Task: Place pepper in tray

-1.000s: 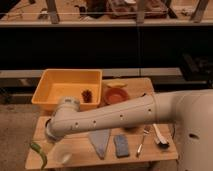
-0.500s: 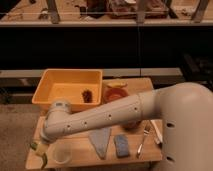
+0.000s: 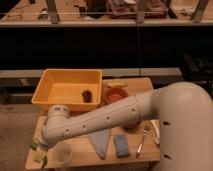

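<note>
The yellow tray [image 3: 60, 89] stands at the back left of the wooden table, with a small dark object [image 3: 87, 95] inside it. My arm reaches from the right across the table to the front left corner. The gripper [image 3: 39, 148] hangs below the wrist at that corner, low over the table edge. A green piece that looks like the pepper [image 3: 42, 159] shows just at and under the gripper, partly hidden by it. I cannot tell whether it is held. The gripper is well in front of the tray.
A small translucent cup [image 3: 61, 154] stands right of the gripper. An orange-red bowl [image 3: 115, 95] sits right of the tray. A grey cloth [image 3: 100, 142], a blue sponge [image 3: 120, 145] and a fork [image 3: 141, 141] lie along the front. A dark shelf runs behind the table.
The arm has swung further left and down, bringing the gripper lower at the front left corner. The green pepper now shows less, mostly covered by the gripper.
</note>
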You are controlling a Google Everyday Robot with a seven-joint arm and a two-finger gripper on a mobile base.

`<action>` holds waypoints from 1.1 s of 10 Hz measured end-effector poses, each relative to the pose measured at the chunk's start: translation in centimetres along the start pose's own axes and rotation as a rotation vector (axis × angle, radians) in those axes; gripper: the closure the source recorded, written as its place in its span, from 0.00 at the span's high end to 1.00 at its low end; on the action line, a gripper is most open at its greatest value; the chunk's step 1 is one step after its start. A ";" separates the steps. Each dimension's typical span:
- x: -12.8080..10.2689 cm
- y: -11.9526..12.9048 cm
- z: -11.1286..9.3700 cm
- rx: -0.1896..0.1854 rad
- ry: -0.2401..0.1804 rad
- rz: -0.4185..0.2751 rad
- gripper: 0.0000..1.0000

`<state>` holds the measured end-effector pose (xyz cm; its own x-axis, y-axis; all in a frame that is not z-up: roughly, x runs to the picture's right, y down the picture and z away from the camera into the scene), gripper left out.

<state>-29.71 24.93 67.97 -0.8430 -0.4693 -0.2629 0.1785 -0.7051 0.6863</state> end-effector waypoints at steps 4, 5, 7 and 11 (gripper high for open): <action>-0.6 -0.5 3.1 0.034 -0.025 -0.003 0.80; -0.7 -0.6 3.8 0.037 -0.029 -0.004 0.80; -1.0 -0.9 4.7 0.037 -0.040 -0.020 0.80; -1.0 -0.8 4.6 0.035 -0.040 -0.020 0.80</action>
<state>-31.33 28.47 70.82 -0.8660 -0.4332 -0.2498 0.1441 -0.6945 0.7049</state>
